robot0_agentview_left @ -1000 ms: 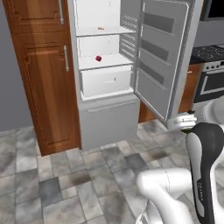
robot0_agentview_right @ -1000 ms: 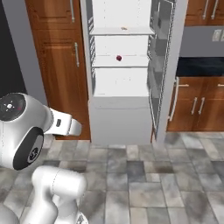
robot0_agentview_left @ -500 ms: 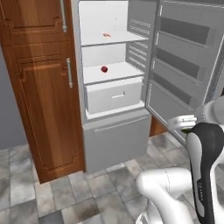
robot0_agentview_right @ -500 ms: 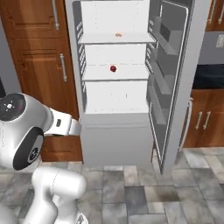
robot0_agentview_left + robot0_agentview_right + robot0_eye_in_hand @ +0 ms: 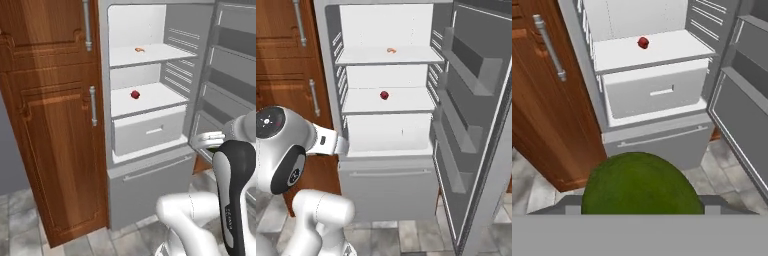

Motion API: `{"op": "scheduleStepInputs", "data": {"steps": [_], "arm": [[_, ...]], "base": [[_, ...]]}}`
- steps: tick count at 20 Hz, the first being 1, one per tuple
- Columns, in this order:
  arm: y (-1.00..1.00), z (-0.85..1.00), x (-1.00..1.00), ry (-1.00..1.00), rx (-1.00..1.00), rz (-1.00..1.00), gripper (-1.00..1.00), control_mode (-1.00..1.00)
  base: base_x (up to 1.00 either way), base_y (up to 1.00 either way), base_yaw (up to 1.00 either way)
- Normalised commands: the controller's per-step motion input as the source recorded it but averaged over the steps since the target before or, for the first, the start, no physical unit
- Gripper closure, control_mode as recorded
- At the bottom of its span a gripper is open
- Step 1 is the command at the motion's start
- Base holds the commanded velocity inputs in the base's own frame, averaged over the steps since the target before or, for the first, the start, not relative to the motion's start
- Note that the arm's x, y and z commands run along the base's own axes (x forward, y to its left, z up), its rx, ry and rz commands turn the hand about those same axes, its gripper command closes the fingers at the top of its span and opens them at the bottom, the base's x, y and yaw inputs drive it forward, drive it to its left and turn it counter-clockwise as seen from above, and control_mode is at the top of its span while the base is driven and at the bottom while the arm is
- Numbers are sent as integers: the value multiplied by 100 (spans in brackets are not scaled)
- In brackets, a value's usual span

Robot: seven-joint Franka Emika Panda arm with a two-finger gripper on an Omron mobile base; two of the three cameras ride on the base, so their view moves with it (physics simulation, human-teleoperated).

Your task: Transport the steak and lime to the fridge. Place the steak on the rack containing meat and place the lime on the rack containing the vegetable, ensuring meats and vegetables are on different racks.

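We are carrying the lime [image 5: 643, 184], the dark green ball swelling across the lower middle of the hand view, seated between the fingers of the gripper [image 5: 641, 202], which are standing wide and pressed against its two sides, so we judge it clamped and not loose. Being a ball, the lime has no long axis and no heading to speak of; what matters is that the hand is looking slightly down and forward past it into the fridge [image 5: 150, 150]. Over the last second the whole scene has been swelling in both base views: the base has been driving closer, so the open fridge is now taking up most of each frame, while nothing inside it has moved. That means the transport leg for the lime is nearly finished and the reach inward is, in our judgement, next. The vegetable [image 5: 643, 42], small, red and round, is sitting toward the back of the lower white shelf [image 5: 406, 102], upper middle of the hand view, just above the white drawer [image 5: 657, 92]. The meat [image 5: 391, 50], a small orange curl, is lying on the rack containing meat [image 5: 165, 52], the higher shelf, near the top of both base views. The door [image 5: 476, 125] is hanging open at the right.
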Motion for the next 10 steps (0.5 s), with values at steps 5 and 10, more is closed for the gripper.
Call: {"op": "scheduleStepInputs", "data": {"steps": [5,10], "arm": [[0,0,0,0,0,0,100,100],[0,0,0,0,0,0,100,100]], "base": [[100,-7,0],[85,-38,0]]}}
